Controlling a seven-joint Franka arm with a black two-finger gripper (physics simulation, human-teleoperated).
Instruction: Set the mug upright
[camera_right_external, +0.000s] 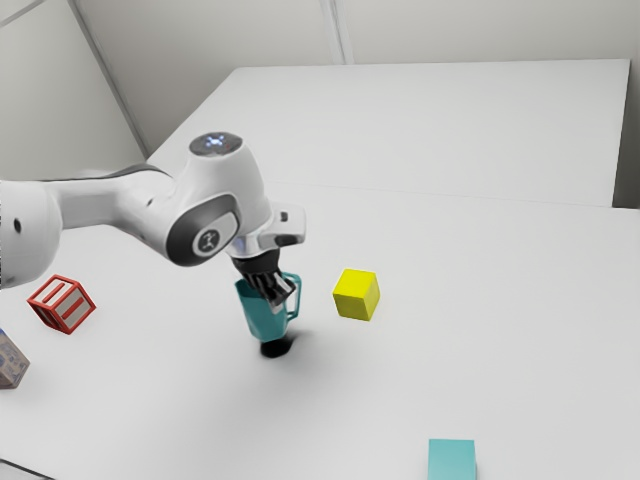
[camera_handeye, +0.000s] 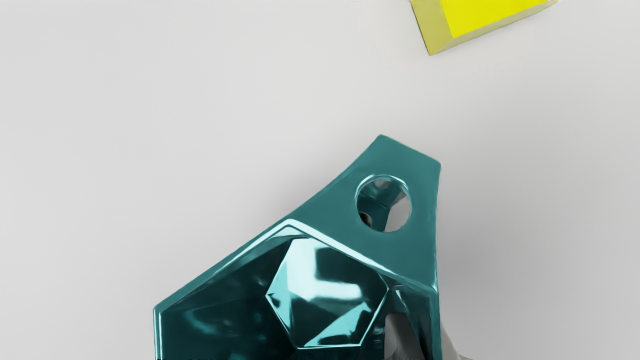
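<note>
Mug (camera_right_external: 262, 318) is mid-table (camera_right_external: 480, 300), well in from the far edge, mouth up w/ a slight lean, so not quite straight. Its base is just above or at a dark patch of shadow on the tabletop; can't tell if it's touching. Handle (camera_right_external: 297, 296) is on the ext. view's right side, toward the yellow block (camera_right_external: 356, 295), w/ a gap btwn the two.

Gripper (camera_right_external: 278, 293) is down at the rim, nr the handle, closed on the mug's wall: one finger (camera_handeye: 401, 337) is inside the mug, the other outside, w/ only the wall's thickness or so btwn. Arm (camera_right_external: 125, 210) comes in from the ext. view's left, hand angled down. Wrist view looks into the mug, down to its six-sided bottom, & shows the round hole thru the handle.

Other stuff on the table: red-striped block (camera_right_external: 62, 304) off to the ext. view's left, well apart from the mug; brownish block (camera_right_external: 8, 362) nr it, closer to the table's near edge, partly cut off; teal block (camera_right_external: 452, 460) also toward the near edge, on the ext. view's right, partly cut off too.
</note>
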